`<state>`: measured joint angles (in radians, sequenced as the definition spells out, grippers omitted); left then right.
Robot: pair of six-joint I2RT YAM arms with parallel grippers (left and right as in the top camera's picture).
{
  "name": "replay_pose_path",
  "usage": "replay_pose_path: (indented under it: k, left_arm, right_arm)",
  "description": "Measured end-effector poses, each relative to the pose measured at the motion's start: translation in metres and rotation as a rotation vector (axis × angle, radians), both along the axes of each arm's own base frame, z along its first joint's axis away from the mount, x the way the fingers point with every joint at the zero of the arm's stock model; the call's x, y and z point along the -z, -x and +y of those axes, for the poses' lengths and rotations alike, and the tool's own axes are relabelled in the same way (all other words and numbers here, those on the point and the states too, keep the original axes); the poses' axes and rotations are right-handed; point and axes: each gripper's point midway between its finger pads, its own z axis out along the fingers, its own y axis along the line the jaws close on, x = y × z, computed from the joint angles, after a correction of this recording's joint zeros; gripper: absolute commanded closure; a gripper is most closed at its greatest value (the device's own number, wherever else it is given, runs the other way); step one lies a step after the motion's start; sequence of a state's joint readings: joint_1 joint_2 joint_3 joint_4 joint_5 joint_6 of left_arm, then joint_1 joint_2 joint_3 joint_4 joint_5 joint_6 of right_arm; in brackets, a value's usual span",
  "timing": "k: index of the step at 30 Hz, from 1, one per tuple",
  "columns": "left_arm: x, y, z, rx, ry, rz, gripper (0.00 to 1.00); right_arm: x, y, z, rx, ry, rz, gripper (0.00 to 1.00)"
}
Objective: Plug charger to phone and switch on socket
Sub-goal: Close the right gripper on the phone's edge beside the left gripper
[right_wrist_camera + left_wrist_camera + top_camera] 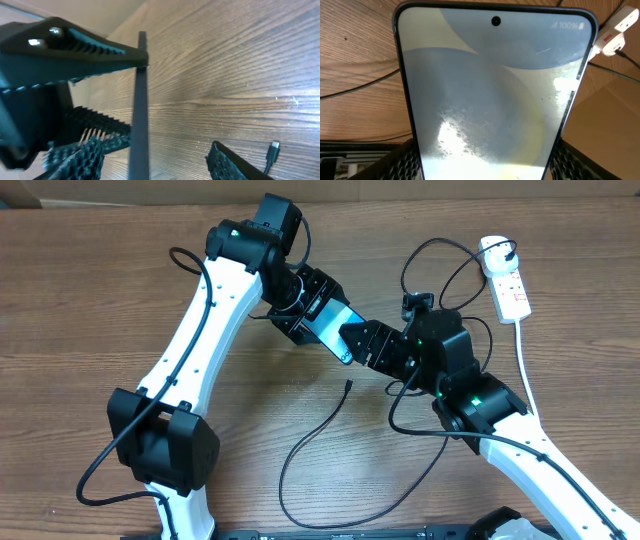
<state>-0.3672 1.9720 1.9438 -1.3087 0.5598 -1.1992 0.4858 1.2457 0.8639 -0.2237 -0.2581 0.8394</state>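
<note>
Charger [318, 424] is lying slack on the table [80, 300] toward the near edge; its connector tip [273, 149] is resting free mid-table, nothing holding it.

The phone [336, 328] is hanging above the table's middle, screen up, bridging the two grippers; left gripper [318, 315] is pinching it by the side edges, pads showing at both lower corners in the left wrist view.

Right gripper [364, 345] is sitting spread around the phone's other end; its upper finger [75, 45] is over the screen, not touching, its lower finger [230, 160] is standing apart, so no grip.

Step looks like the right taking the phone's camera end. Doing it well: pressing squarely on the screen and back; left holding until both right fingers are bearing; leaving the port end, probably inside the left's hold, clear for the tip.

Left arm is reaching up from the near-left edge, elbow far, wrist folding back toward centre; right arm is coming from the near-right corner, wrist pointing far-left.

Socket [508, 280] is lying at the far-right corner, white plug [503, 250] in it; switch state too small to tell.
</note>
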Motion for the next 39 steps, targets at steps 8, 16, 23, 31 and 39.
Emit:
replay_pose_path:
  k: [8,16,23,31,39]
  left_arm:
    - [0.0017,-0.0011,0.0025,-0.004,-0.017,-0.005,0.31]
    - [0.0021,-0.0014,0.0031,-0.005,-0.021,-0.007,0.31]
    - [0.0021,-0.0013,0.0028,-0.012,-0.021,-0.002,0.3]
    - [0.0021,0.0,0.0008,-0.02,-0.022,0.006,0.3]
    - [0.0021,-0.0009,0.0009,-0.024,-0.023,0.005,0.29]
  right_arm:
    - [-0.0033,-0.0036,0.002,0.0,-0.011,-0.018,0.52]
    - [-0.0033,-0.0036,0.002,0.002,-0.013,-0.017,0.63]
    - [-0.0034,-0.0035,0.0021,0.005,-0.018,-0.012,0.71]
    - [-0.0036,-0.0026,0.0032,0.004,-0.029,-0.002,0.75]
    - [-0.0044,0.0007,0.0067,-0.021,-0.042,0.005,0.78]
